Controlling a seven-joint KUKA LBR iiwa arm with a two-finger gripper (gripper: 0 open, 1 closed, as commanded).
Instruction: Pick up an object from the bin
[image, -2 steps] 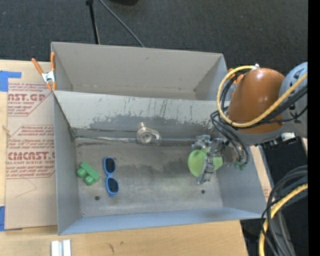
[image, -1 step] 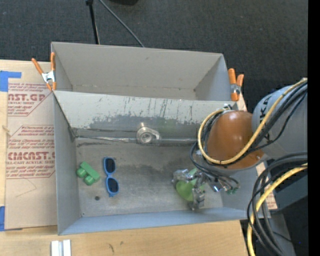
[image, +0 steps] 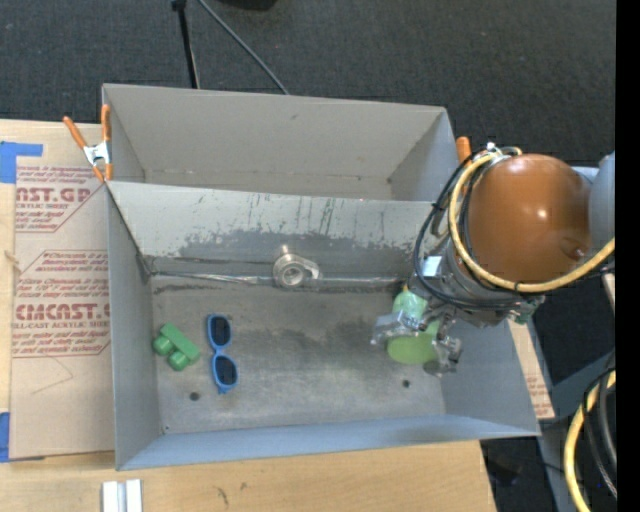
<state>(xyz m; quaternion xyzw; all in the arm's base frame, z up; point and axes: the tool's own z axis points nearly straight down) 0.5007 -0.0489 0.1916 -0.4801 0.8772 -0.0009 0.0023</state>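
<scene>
My gripper (image: 417, 342) is low at the right side of the bin, close to the right wall. A pale green rounded thing (image: 406, 349) sits between its two metal fingers (image: 388, 326), which are shut on it. Another bit of the same green (image: 410, 302) shows just above, under the wrist. I cannot tell whether the thing rests on the bin floor or hangs just above it; part of it is hidden by the gripper.
Blue toy sunglasses (image: 220, 353) lie at the left of the floor, with a green plastic block (image: 175, 347) beside them near the left wall. A small metal ring (image: 294, 269) rests at the foot of the back wall.
</scene>
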